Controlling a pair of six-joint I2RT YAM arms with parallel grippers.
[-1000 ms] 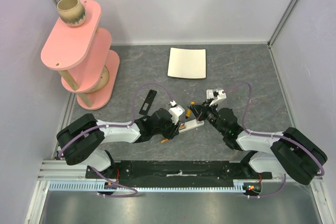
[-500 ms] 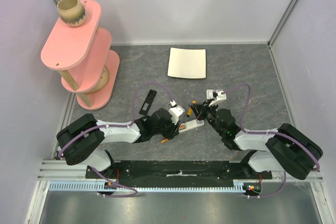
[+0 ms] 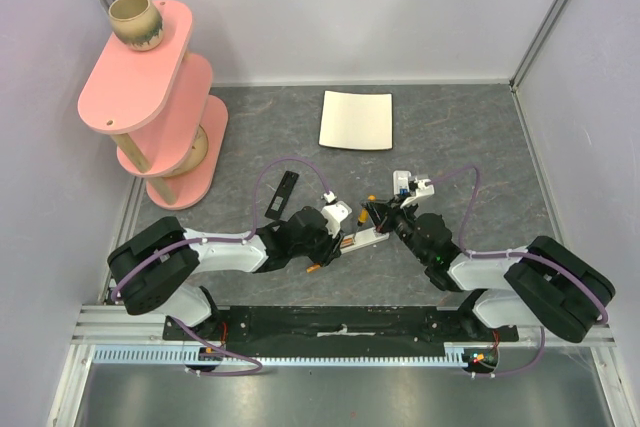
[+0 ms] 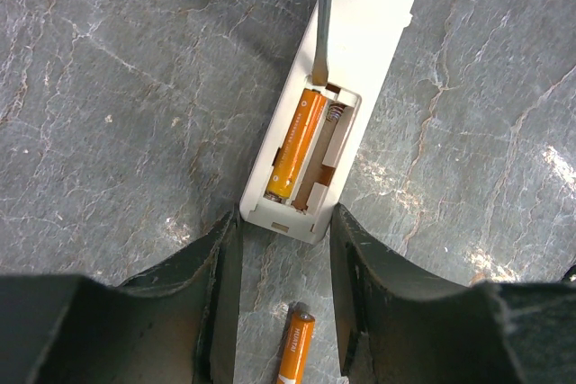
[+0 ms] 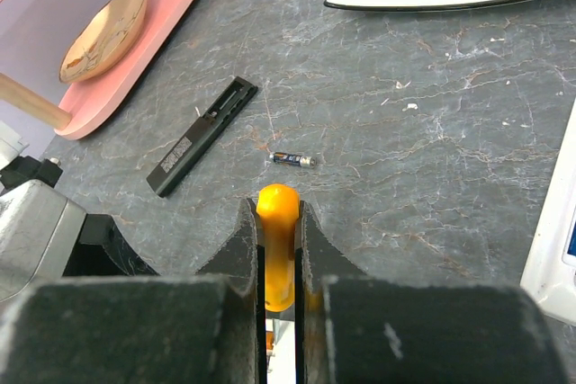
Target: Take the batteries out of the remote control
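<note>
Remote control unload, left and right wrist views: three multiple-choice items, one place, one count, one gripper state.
1. Where does the loose orange cylindrical battery lie?
A. on the pink shelf
B. on the grey table, between the fingers of the left gripper
C. on the white plate
2. How many orange batteries sit in the battery bay of the white rectangular remote control?
A. none
B. one
C. two
3. The right gripper is:
A. open and empty
B. shut on a battery
C. shut on the orange-handled tool
Answers: 1 B: it lies there, just short of the remote's end. 2 B: one orange cell fills one slot; the other is bare. 3 C: its fingers pinch the orange handle.
</note>
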